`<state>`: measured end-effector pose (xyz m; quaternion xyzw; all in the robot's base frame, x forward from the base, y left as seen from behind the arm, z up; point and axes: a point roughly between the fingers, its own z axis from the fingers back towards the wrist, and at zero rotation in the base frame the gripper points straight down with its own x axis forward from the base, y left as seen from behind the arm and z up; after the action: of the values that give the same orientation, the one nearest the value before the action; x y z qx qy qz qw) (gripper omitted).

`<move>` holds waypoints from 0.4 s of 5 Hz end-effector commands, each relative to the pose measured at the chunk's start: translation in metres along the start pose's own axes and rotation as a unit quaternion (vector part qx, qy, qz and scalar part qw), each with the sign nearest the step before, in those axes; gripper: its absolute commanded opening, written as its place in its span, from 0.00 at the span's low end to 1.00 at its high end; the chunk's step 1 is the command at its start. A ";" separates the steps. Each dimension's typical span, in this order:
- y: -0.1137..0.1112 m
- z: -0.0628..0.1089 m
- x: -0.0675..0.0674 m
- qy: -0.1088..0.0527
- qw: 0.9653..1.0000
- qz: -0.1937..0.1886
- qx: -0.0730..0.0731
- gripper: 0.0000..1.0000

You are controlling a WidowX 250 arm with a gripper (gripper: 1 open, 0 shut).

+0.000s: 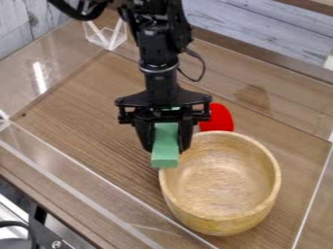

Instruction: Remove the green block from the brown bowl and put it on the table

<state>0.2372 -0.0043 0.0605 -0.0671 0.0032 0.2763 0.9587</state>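
Observation:
My gripper points straight down and is shut on the green block, which hangs tilted between the black fingers. The block's lower end sits just left of the brown bowl's near-left rim, over the wooden table. The bowl is a light wooden round dish at the lower right with nothing visible inside it.
A red object lies on the table right behind the gripper, next to the bowl's far rim. Clear acrylic walls border the table at the left and front. A clear stand sits at the back.

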 end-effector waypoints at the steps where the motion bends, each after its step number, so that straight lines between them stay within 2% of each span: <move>1: 0.013 0.001 0.006 -0.010 1.000 0.003 -0.002 0.00; 2: 0.028 -0.001 0.009 -0.014 1.000 0.013 0.000 0.00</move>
<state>0.2269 0.0221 0.0502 -0.0627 0.0023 0.2903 0.9549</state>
